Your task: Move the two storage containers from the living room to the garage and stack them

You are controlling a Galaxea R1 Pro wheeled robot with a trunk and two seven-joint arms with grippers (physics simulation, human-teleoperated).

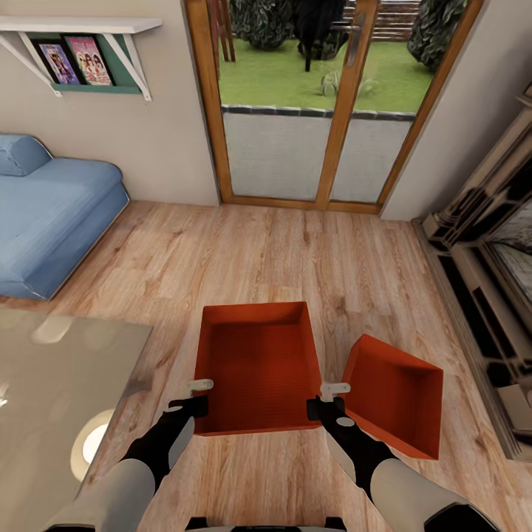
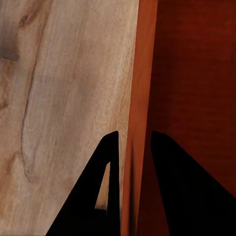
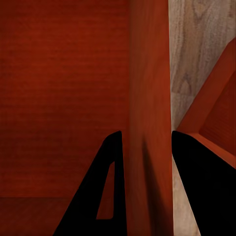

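Note:
Two orange-red storage containers stand on the light wood-plank floor (image 1: pixel 295 251) of the living room. The nearer container (image 1: pixel 258 369) sits square between my arms. My left gripper (image 1: pixel 198 395) straddles its left wall (image 2: pixel 142 73) and is shut on it, one finger inside and one outside. My right gripper (image 1: pixel 329 395) is shut the same way on its right wall (image 3: pixel 150 64). The second container (image 1: pixel 395 403) lies just to the right, turned at an angle and apart from the first, and its corner (image 3: pixel 216 113) lies beyond my right fingers. Whether the held container is off the floor I cannot tell.
A blue sofa (image 1: pixel 52 214) stands at the left and a glass-topped table (image 1: pixel 59 377) at the near left. Wood-framed glass doors (image 1: pixel 318 111) are straight ahead. The fireplace (image 1: pixel 495 251) runs along the right. A wall shelf (image 1: pixel 81 44) hangs over the sofa.

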